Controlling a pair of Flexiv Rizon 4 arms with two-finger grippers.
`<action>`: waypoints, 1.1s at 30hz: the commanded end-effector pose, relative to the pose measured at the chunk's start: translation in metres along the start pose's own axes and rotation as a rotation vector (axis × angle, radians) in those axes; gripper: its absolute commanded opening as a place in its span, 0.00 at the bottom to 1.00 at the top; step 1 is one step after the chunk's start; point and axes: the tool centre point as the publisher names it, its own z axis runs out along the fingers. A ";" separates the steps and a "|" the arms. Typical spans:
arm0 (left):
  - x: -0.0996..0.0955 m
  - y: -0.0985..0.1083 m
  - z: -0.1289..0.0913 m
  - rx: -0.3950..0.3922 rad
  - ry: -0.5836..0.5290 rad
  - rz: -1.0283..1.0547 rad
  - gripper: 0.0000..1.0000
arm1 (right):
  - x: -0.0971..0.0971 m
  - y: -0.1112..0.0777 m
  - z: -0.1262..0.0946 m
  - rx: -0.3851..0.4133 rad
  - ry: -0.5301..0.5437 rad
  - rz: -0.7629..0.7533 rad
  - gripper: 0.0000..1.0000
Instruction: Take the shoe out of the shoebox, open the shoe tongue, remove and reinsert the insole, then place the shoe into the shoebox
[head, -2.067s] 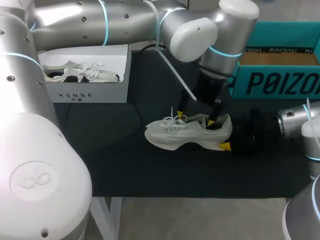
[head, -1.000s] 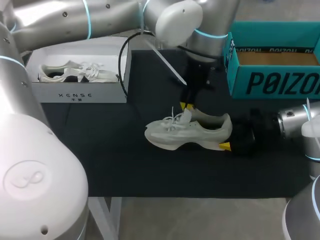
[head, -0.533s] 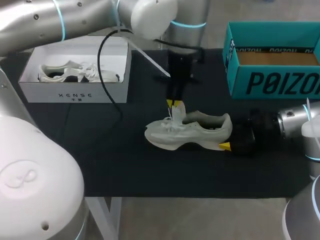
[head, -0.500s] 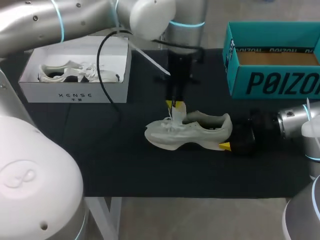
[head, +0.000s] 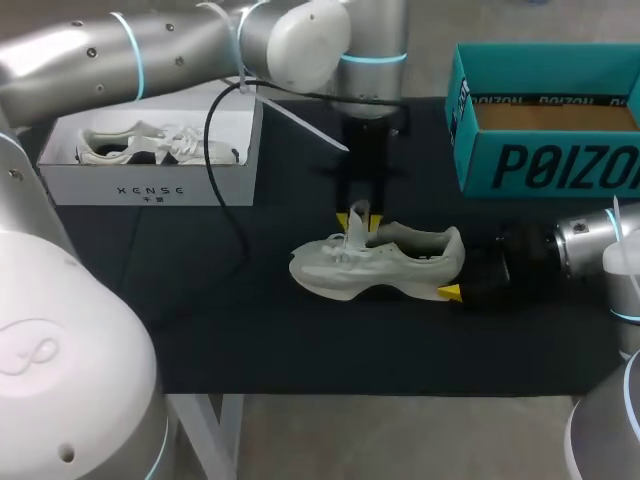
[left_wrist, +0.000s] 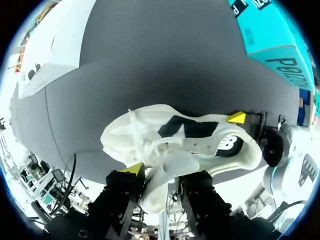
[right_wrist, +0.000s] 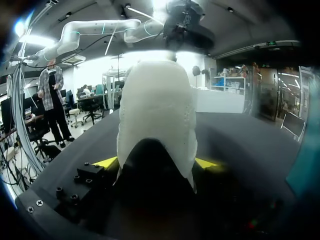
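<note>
With our left gripper (left_wrist: 162, 172) pinching the tongue (left_wrist: 172, 161) and our right gripper (right_wrist: 157, 162) clamping the heel (right_wrist: 157, 110) of the shoe (head: 340, 270) on the mat (head: 250, 330) near the shoebox (head: 545, 165), we feared a harder pull might slip the tongue free or tip the shoe.

The left arm (head: 190, 45) is stretched in from the left across the table with its wrist turned straight down. The left gripper (head: 351, 217) is closed on the shoe tongue (left_wrist: 170, 165), which is pinched between both fingers. The right arm (head: 600, 245) is set low and level at the right edge. The right gripper (right_wrist: 156, 162) is clamped on the shoe heel (right_wrist: 157, 105), with one yellow tip pressed to each side.
</note>
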 end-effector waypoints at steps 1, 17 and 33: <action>0.002 -0.003 -0.003 -0.002 -0.008 0.001 0.00 | -0.001 -0.002 0.004 0.003 0.000 0.001 0.00; -0.031 0.004 -0.018 0.037 0.004 -0.002 0.00 | -0.001 -0.002 0.004 0.003 0.000 0.001 0.00; -0.056 0.004 0.002 -0.015 -0.010 -0.042 0.00 | -0.001 -0.002 0.004 0.003 0.000 0.001 0.00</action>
